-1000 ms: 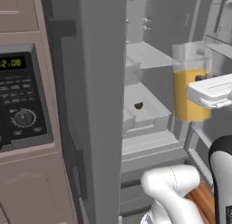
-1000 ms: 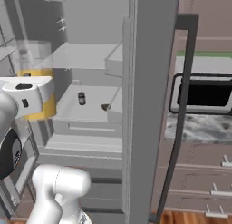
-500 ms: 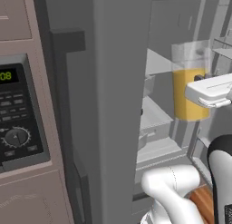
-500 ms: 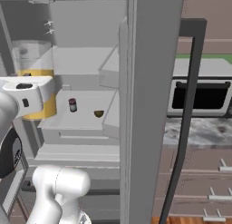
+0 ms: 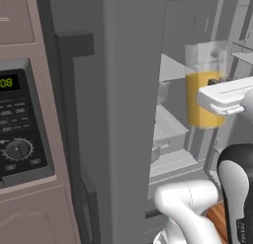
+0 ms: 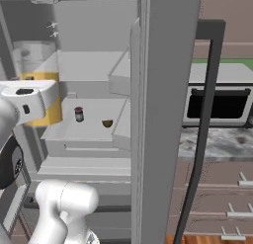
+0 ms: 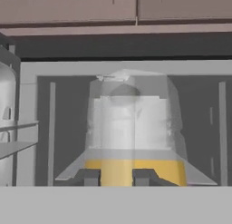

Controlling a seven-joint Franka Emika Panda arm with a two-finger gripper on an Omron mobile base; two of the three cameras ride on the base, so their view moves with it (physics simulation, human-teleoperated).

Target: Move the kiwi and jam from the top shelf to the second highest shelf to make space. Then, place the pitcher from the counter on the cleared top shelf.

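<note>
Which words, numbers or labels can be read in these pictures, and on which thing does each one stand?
"08": green digits on the microwave display; the start of the number is cut off by the picture's edge.
Microwave buttons: markings too blurred to read.
Jam: reddish band, too small to read.
Pitcher: no text visible.

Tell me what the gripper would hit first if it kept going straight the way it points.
The gripper is shut on the pitcher, so the pitcher leads. Beyond it, probably the fridge's back wall, though depth is unclear.
</note>
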